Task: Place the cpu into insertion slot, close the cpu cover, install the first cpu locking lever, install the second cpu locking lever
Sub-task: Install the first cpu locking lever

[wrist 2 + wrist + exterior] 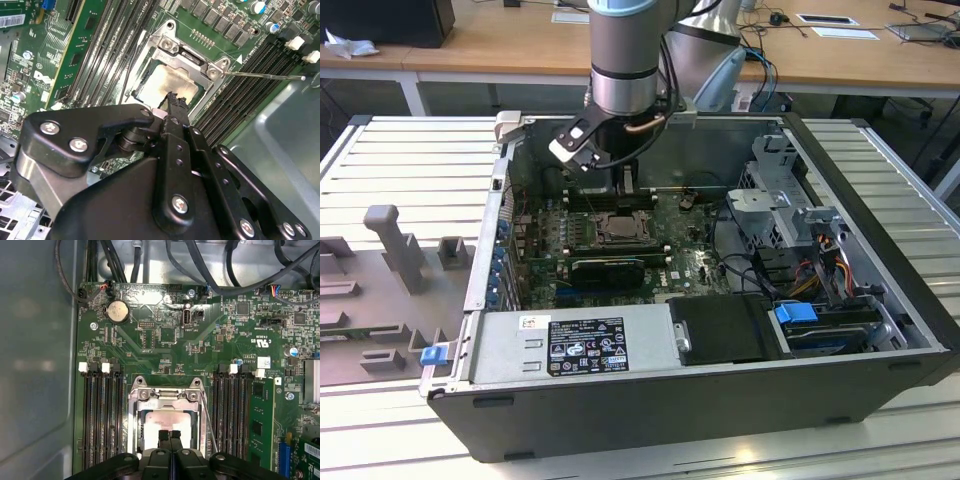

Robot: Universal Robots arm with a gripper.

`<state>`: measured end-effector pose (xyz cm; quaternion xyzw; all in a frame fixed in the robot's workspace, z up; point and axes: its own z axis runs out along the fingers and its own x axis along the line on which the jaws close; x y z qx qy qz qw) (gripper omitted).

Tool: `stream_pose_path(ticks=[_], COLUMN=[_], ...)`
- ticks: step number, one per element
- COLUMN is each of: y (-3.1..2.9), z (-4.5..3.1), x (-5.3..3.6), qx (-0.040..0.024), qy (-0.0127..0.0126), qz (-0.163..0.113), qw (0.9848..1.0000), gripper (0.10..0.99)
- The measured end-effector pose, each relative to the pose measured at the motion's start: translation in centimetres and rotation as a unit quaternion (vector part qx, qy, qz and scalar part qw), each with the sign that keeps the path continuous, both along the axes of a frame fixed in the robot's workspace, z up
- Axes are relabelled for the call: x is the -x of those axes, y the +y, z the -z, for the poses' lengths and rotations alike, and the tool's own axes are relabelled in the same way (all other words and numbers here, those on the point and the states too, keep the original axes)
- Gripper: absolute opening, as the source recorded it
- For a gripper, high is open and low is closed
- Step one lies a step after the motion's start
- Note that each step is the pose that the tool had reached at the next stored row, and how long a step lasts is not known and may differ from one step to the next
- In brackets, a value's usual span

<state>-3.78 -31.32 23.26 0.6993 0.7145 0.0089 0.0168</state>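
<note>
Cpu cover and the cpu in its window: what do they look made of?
The cpu cover looks like stamped sheet metal, dull silver: thin bent edges, soft glare. The cpu seems to have a pale matte metal top, possibly plated: it reflects light diffusely.

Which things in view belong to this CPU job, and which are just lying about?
Part of the job:
- cpu, seated in the socket
- cpu cover, framing it
- locking lever, thin rod beside the cover
- gripper, shut, over the cpu

Just there:
- coin battery
- memory slots
- power supply
</note>
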Motion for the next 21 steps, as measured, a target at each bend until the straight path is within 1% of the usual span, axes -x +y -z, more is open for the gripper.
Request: stream_pose_path(ticks=[2, 6, 10, 11, 12, 13, 17, 21], y=[0.01, 0.01, 0.01, 0.01, 0.01, 0.01, 0.01, 0.01], z=[-0.04, -0.51, -1.25, -1.52, -2.08, -2.36, -2.92, -3.64], x=[-0.01, 0.00, 0.00, 0.00, 0.00, 0.00, 0.00, 0.00], qx=[-0.0002, 0.0000, 0.0001, 0.0000, 0.0001, 0.0001, 0.0001, 0.0001], qy=[-0.0002, -0.0001, -0.0001, -0.0001, -0.0001, -0.0001, -0.0001, -0.0001], qz=[0.000, 0.000, 0.000, 0.000, 0.000, 0.000, 0.000, 0.000], qw=[1.0000, 1.0000, 1.0000, 1.0000, 1.0000, 1.0000, 1.0000, 1.0000], gripper=[0.106, 0.106, 0.106, 0.106, 0.106, 0.106, 0.106, 0.106])
